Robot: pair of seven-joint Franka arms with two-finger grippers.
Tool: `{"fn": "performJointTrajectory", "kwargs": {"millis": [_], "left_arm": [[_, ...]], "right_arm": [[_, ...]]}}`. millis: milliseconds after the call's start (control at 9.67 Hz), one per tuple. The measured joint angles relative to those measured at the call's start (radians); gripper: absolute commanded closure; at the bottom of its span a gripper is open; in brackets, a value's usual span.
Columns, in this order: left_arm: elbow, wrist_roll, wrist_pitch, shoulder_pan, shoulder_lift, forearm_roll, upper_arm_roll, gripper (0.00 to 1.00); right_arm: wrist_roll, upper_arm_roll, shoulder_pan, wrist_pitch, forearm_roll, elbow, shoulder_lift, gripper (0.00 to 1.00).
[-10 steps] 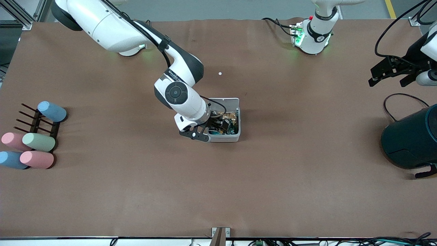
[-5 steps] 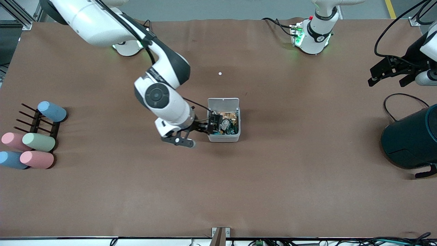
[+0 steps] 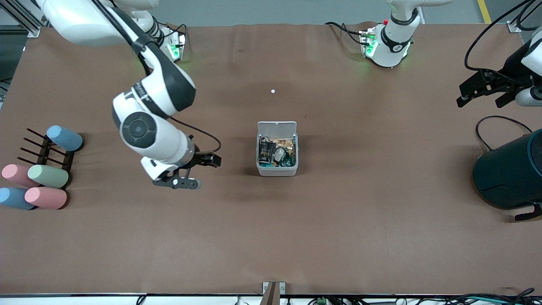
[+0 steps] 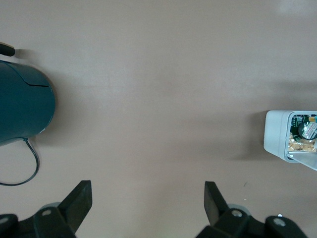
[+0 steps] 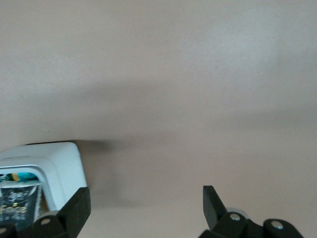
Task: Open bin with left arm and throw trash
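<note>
A small white-grey bin (image 3: 277, 154) sits near the middle of the brown table (image 3: 338, 237), its flat lid (image 3: 277, 126) swung up and open on the side toward the robot bases. Trash (image 3: 276, 153) fills it: a dark snack wrapper, beige scraps and a round black disc with a whitish-grey label. Bare table surrounds the bin on every side, so there is wide open room around it.

The right tool (image 3: 199, 171) hangs over the table beside the bin, toward the right arm's end, fingers spread wide and holding nothing. The left tool (image 3: 480, 91) waits over the table's edge at the left arm's end, well apart from the bin, also wide and empty.

A big dark teal container (image 3: 510, 171) stands at that end. Pastel cylinders (image 3: 46, 176) and a dark rack (image 3: 44, 150) lie at the right arm's end. A tiny white speck (image 3: 273, 91) lies farther from the front camera than the bin.
</note>
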Motion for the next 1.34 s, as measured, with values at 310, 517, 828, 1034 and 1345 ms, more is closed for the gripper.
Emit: {"fn": "performJointTrajectory", "kwargs": {"millis": [310,517,828,1034,1345], "left_arm": [[0.000,-0.001,0.000,-0.002,0.000,0.000,0.000,0.00],[0.000,-0.002,0.000,-0.002,0.000,0.000,0.000,0.00],[0.000,-0.002,0.000,-0.001,0.000,0.000,0.000,0.00],[0.000,-0.002,0.000,-0.001,0.000,0.000,0.000,0.00],[-0.001,-0.002,0.000,-0.001,0.001,0.000,0.001,0.00]], "right_arm": [[-0.209,-0.003,-0.123,-0.126,-0.001,0.002,-0.037,0.00],[-0.379,-0.016,-0.218,-0.195,-0.001,0.006,-0.100,0.00],[-0.457,-0.285,-0.090,-0.285,0.100,0.020,-0.239,0.00],[-0.466,-0.436,-0.020,-0.350,0.166,0.025,-0.320,0.00],[-0.467,-0.488,0.013,-0.405,0.167,0.031,-0.443,0.00]]}}
